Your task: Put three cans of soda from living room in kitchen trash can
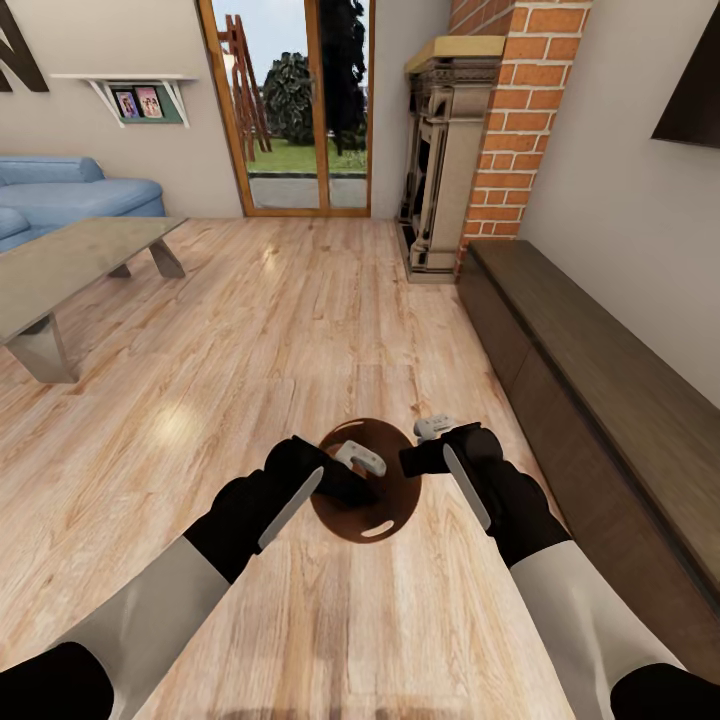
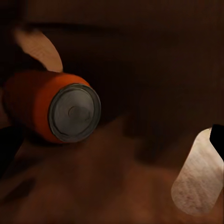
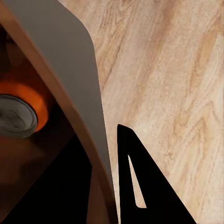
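Living-room floor (image 1: 250, 330): trash can (image 1: 395, 500) holds an orange can (image 2: 51, 107); pincer states unclear.

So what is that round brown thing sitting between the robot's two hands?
In the head view, the tash can sits between the left gripper and right gripper. The left wrist view shows an orange can of soda lying inside it.

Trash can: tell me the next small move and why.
Probably draw the left gripper out and off to the left, the right gripper staying at the rim of the trash can. It sits between the left gripper and right gripper over living room floor, and an orange soda can already lies on its side inside it; how many more are inside cannot be told.
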Controlling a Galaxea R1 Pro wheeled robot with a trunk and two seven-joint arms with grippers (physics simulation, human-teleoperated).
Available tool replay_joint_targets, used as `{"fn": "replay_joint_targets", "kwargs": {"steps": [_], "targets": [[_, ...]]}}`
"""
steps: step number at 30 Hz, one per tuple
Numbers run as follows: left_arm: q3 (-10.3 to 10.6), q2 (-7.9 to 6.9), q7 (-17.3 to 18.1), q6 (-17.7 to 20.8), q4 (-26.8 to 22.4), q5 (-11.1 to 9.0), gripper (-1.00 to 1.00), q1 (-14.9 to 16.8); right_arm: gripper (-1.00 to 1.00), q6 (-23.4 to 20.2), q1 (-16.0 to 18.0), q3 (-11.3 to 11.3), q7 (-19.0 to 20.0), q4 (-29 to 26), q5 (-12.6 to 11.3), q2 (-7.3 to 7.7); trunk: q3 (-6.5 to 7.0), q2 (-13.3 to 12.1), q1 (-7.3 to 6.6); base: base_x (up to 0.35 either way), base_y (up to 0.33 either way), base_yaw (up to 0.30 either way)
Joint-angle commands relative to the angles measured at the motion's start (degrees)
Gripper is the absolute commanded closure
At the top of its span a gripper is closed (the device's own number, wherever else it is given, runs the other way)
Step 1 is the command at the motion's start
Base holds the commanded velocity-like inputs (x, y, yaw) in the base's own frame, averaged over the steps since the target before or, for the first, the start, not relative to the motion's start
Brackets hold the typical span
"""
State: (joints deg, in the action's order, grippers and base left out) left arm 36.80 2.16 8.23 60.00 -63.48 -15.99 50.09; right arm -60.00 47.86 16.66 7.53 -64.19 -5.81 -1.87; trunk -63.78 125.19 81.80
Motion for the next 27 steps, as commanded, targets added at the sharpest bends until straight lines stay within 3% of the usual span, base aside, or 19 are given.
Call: {"fn": "replay_joint_targets", "kwargs": {"steps": [1, 8, 12, 16, 18, 20, 21, 23, 27], "targets": [[0.0, -0.31, 0.1, 0.0, -0.5, 2.3, -1.00, 0.0, 1.00, 0.0, 0.0, 0.0, 0.1, 0.0, 0.0, 0.04, 0.01, 0.0, 0.00, 0.000, 0.000, 0.000], [-0.1, -0.66, 1.4, 0.0, -6.7, 1.9, -1.00, -0.2, 1.00, 0.0, 0.0, -0.5, 0.2, 0.1, 0.0, 0.10, 0.01, 0.0, 0.00, 0.000, 0.000, 0.000], [-0.5, -1.42, 6.4, 0.0, -11.8, 1.9, -1.00, -2.1, 1.00, 0.0, 0.0, -0.8, 0.2, 0.1, -0.1, 0.24, 0.01, 0.0, 0.00, 0.000, 0.000, 0.000], [-0.8, -6.94, 12.7, 0.0, -17.7, 1.8, -1.00, -3.4, 1.00, 0.0, 0.0, -1.0, 0.2, 1.0, -0.1, 0.57, 0.01, 0.0, 0.00, 0.000, 0.000, 0.000], [-1.4, -8.99, 14.8, 0.0, -19.1, 1.8, -1.00, -3.5, 1.00, 0.0, 0.0, -1.1, 0.2, 1.4, -0.1, 0.68, 0.01, 0.0, 0.00, 0.000, 0.000, 0.000], [-3.0, -10.50, 15.6, 0.0, -19.9, 1.8, -1.00, -3.5, 1.00, 0.0, 0.0, -1.1, 0.2, 1.6, -0.1, 0.76, 0.01, 0.0, 0.00, 0.000, 0.000, 0.000], [-7.4, -12.53, 16.3, 0.0, -20.7, 1.7, -1.00, -3.6, 1.00, 0.0, 0.0, -1.2, 0.2, 1.7, -0.1, 0.87, 0.01, 0.0, 0.00, 0.000, 0.000, 0.000], [-11.0, -13.77, 16.7, 0.0, -21.1, 1.8, -1.00, -3.6, 1.00, 0.0, 0.0, -1.2, 0.2, 1.8, -0.1, 0.96, 0.01, 0.0, 0.00, 0.000, 0.000, 0.000], [-14.1, -14.80, 14.8, 0.0, -21.1, 2.2, -1.00, -3.7, 1.00, 0.0, -0.1, -1.2, 0.3, 1.9, -0.1, 1.36, 0.01, 0.0, 0.00, 0.000, 0.000, 0.000]]}}
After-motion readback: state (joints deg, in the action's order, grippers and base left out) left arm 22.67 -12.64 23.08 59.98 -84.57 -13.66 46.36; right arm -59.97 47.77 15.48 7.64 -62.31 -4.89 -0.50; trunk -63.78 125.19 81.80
